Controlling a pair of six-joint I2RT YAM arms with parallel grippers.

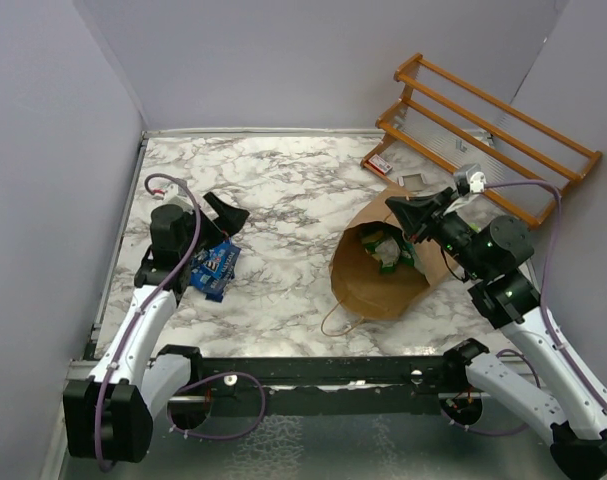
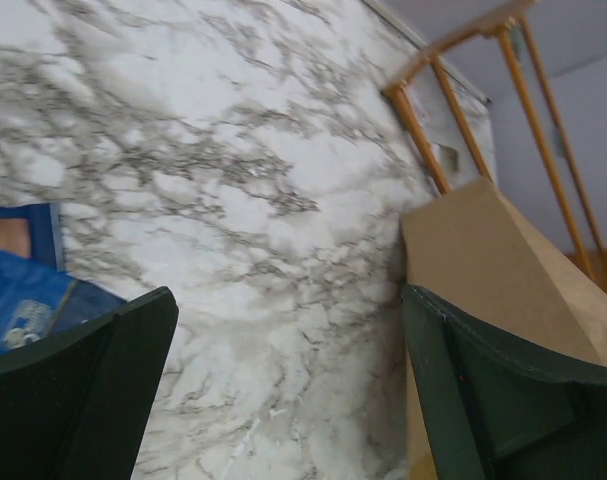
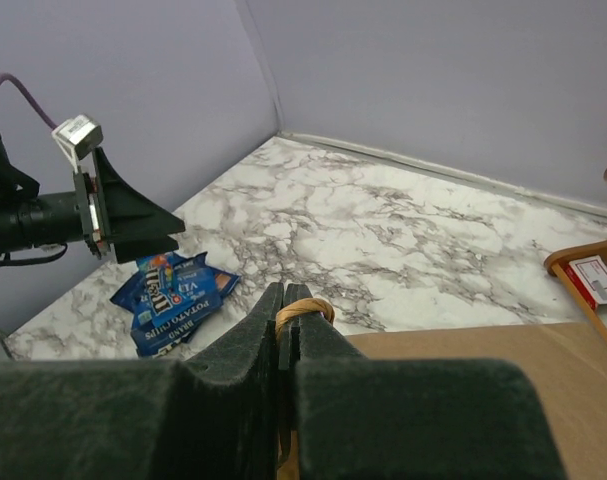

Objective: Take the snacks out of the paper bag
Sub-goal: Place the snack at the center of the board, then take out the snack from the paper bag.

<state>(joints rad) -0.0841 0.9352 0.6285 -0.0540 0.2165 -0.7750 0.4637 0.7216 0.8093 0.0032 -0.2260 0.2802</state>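
The left end effector (image 2: 288, 375) is hovering spread wide above the blue snacks (image 1: 215, 268) near the left edge of the worktop (image 1: 283, 180), while the right end effector (image 3: 286, 300) is pinching, seemingly, the handle (image 3: 307, 309) of the paper bag (image 1: 368, 288), so reaching squarely into the propped mouth should free the green snacks (image 1: 386, 247).

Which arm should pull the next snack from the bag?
Left. The left gripper is open and empty by the blue packets; the right gripper is shut on the handle of the paper bag; green packets lie inside.
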